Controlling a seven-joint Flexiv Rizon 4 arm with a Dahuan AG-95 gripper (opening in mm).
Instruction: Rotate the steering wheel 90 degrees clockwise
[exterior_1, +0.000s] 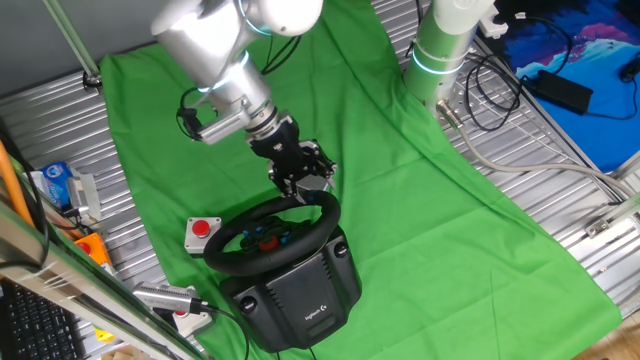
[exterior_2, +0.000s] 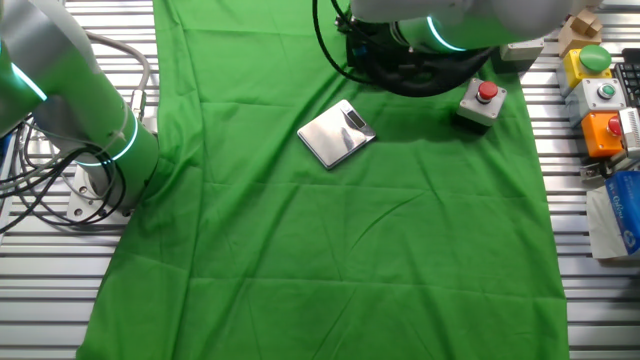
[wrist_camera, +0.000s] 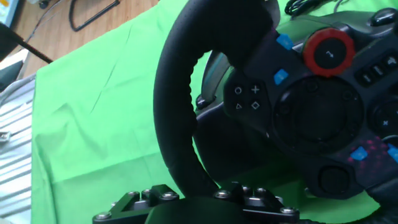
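From one fixed view I see the steering wheel on its base on the cloth covering the worktop. My pincer sits at the wheel's far rim. A button box lies just left of the wheel.

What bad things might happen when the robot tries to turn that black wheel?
The gripper sits at the rim of the steering wheel. In the hand view the rim looks ridged on its inner edge, but the fingers might still slip off while turning. The small grey box with a red button sits right beside the wheel, so a sweeping arm might bump it. The green cloth under the base might also let it slide.
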